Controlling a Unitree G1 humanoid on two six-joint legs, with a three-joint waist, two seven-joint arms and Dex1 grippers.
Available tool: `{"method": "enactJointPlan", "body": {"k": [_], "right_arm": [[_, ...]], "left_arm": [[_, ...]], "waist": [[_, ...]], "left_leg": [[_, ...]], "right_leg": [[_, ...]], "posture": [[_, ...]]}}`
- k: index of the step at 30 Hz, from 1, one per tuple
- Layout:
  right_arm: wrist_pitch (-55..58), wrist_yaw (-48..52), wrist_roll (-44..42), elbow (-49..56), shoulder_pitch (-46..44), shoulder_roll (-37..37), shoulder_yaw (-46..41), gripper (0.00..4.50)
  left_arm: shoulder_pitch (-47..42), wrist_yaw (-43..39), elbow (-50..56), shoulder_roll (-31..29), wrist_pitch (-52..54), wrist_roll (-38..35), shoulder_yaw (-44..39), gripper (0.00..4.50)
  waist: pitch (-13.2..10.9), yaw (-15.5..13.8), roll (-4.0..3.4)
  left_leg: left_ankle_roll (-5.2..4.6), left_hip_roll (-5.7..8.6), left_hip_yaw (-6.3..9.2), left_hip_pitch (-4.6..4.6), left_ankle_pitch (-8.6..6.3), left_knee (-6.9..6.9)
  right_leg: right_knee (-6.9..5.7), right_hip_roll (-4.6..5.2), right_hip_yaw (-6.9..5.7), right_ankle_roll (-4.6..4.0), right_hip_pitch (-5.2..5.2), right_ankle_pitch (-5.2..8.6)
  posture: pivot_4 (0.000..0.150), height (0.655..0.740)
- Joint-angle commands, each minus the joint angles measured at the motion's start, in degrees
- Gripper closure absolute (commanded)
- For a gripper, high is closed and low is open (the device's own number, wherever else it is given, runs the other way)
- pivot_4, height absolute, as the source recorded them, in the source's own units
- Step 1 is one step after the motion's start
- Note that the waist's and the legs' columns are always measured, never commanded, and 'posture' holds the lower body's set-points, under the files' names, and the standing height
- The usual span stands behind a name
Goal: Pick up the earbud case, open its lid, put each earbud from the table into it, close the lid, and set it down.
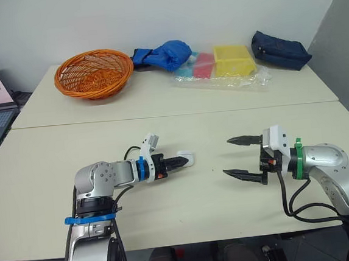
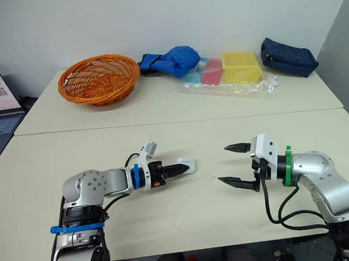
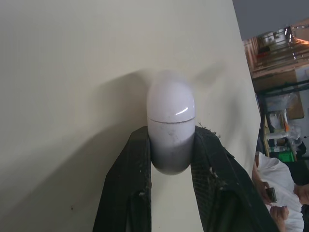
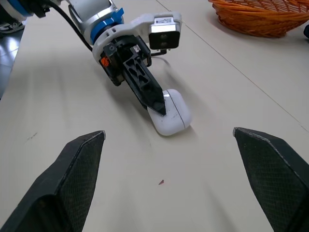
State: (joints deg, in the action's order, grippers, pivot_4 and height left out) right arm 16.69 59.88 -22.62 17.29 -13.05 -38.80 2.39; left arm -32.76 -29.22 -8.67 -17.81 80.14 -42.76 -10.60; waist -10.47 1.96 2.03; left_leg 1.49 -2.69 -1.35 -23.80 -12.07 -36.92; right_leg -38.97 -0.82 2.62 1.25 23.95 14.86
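The small white glossy earbud case [image 3: 171,116] is held close to the cream counter [image 1: 188,221], approx. midway btw. the left and right edges, in the near half. Its lid is shut; a thin seam line runs across the shell. The left hand [image 1: 181,161] is low on the counter and its two black fingers [image 3: 130,169] press on both sides of the case's lower part, so it holds the case. The rounded lid end points away from this hand.

The right hand [image 1: 226,156] hovers a bit above the counter, near the case but apart from it, on the side of the right edge. Its fingers [image 4: 79,164] are spread wide w/ nothing btw. them, and they point toward the case.

At the far left corner stands an orange woven basket [image 1: 93,73]. Along the far edge lie a blue fabric bundle [image 1: 165,54], a clear plastic bag w/ yellow and pink boxes [image 1: 232,61], and, near the far right corner, a dark navy pouch [image 1: 279,50].
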Motion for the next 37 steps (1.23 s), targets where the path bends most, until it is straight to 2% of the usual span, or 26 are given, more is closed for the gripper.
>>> {"method": "enactJointPlan", "body": {"k": [1, 6, 12, 15, 19, 21, 23, 25, 28, 30, 33, 35, 37], "right_arm": [[-1.3, -0.6, 0.4, 0.8, -1.2, -0.1, -0.6, 0.01], [-1.5, -0.7, 0.8, -0.5, -2.3, 0.2, -0.7, 0.0], [-2.8, -0.2, 1.3, -2.6, -3.3, 0.3, -0.3, 0.0], [-3.9, 0.5, 1.6, -3.9, -3.3, -0.1, -0.5, 0.0], [-5.4, 1.5, 1.4, -5.4, -2.9, -1.2, -1.1, 0.0], [-5.8, 1.4, 1.6, -6.3, -2.7, -1.8, -1.5, 0.0], [-5.8, 1.3, 1.2, -6.3, -1.9, -2.4, -2.4, 0.0], [-5.7, 0.9, 0.9, -6.0, -1.4, -2.9, -3.5, 0.0], [-5.0, 0.3, 0.5, -5.6, -0.8, -3.1, -4.3, 0.0], [-4.7, 0.1, 0.3, -5.4, -0.7, -3.2, -4.4, 0.0], [-4.7, -0.1, 0.4, -4.7, -0.3, -3.0, -4.1, 0.0], [-4.6, -0.1, 0.4, -4.6, -0.6, -2.9, -3.8, 0.0], [-4.8, 0.3, 0.7, -5.0, -0.9, -2.9, -3.5, 0.0]], "left_arm": [[0.2, 2.7, -1.5, 0.3, 2.4, 1.3, -0.7, 3.42], [0.8, 2.9, -0.6, -1.7, 3.2, 1.7, -1.4, 1.8], [5.1, 2.3, 4.3, -6.6, 5.2, 0.1, -3.0, 0.08], [10.2, -1.9, 8.2, -14.8, 3.5, -1.1, -4.9, 0.02], [14.6, -10.7, 10.8, -22.7, -13.2, 2.9, -1.4, 0.02], [17.7, -17.4, 11.4, -26.6, -27.0, 8.3, 1.4, 0.02], [20.0, -22.0, 11.2, -27.3, -42.4, 12.7, 0.3, 0.02], [20.9, -24.3, 8.9, -27.3, -51.7, 14.8, -1.6, 0.02], [21.7, -25.5, 5.3, -27.1, -62.5, 18.3, -2.5, 0.02], [21.5, -26.2, 4.0, -26.6, -65.4, 18.8, -2.8, 0.02], [19.3, -22.5, 1.8, -26.1, -66.4, 21.3, -2.4, 0.02], [18.6, -22.6, 1.2, -26.8, -68.6, 23.8, -0.8, 0.02], [18.6, -24.6, 1.9, -26.8, -67.1, 22.8, -0.3, 0.02]], "waist": [[0.0, 0.0, 0.01], [0.0, 0.0, -0.01], [0.1, 1.2, 0.01], [0.1, 2.5, 0.06], [0.1, 2.9, 0.05], [0.1, 2.6, 0.04], [0.1, 2.2, 0.03], [0.1, 1.3, 0.04], [0.1, 0.3, 0.04], [0.1, -0.1, 0.04], [0.1, -0.3, 0.04], [0.1, -0.3, 0.05], [0.1, -0.3, 0.06]], "left_leg": [[0.0, 0.0, 0.01, 0.01, 0.0, -0.01], [0.0, 0.01, -0.01, 0.07, 0.0, -0.01], [0.02, -0.04, -0.02, 0.94, -0.02, 0.25], [0.02, -0.15, 0.03, 1.07, -0.01, 0.4], [0.02, -0.06, 0.17, 1.45, -0.01, 0.96], [0.03, -0.07, 0.47, 1.33, -0.01, 0.99], [0.04, -0.09, 0.57, 1.13, -0.01, 1.01], [0.05, -0.1, 0.55, 0.87, -0.02, 1.03], [0.16, -0.1, 0.47, 0.77, -0.09, 1.04], [0.21, -0.1, 0.45, 0.74, -0.13, 1.04], [0.22, -0.1, 0.44, 0.73, -0.14, 1.06], [0.22, -0.09, 0.45, 0.71, -0.14, 1.03], [0.22, -0.06, 0.43, 0.7, -0.14, 1.0]], "right_leg": [[0.0, 0.0, -0.01, 0.0, -0.03, 0.0], [0.01, 0.01, 0.02, 0.0, -0.1, 0.0], [0.01, 0.02, 0.12, -0.2, -0.76, 0.11], [-0.01, 0.03, 0.23, -0.56, -0.73, 0.22], [-0.06, -0.01, 0.24, -0.73, -0.74, 0.24], [-0.06, -0.04, 0.12, -0.95, -0.71, 0.37], [-0.04, -0.03, -0.01, -1.09, -0.63, 0.47], [0.01, 0.05, -0.03, -1.25, -0.43, 0.63], [0.04, 0.16, -0.03, -1.03, -0.38, 0.68], [0.09, 0.2, -0.02, -0.97, -0.38, 0.73], [0.08, 0.37, -0.05, -0.82, -0.4, 0.81], [0.08, 0.41, -0.07, -0.74, -0.42, 0.79], [0.09, 0.42, -0.06, -0.66, -0.43, 0.75]], "posture": [[0.15, 0.74], [0.15, 0.74], [0.15, 0.74], [0.15, 0.74], [0.15, 0.74], [0.15, 0.74], [0.15, 0.74], [0.15, 0.74], [0.15, 0.74], [0.15, 0.74], [0.15, 0.74], [0.15, 0.74], [0.15, 0.74]]}}
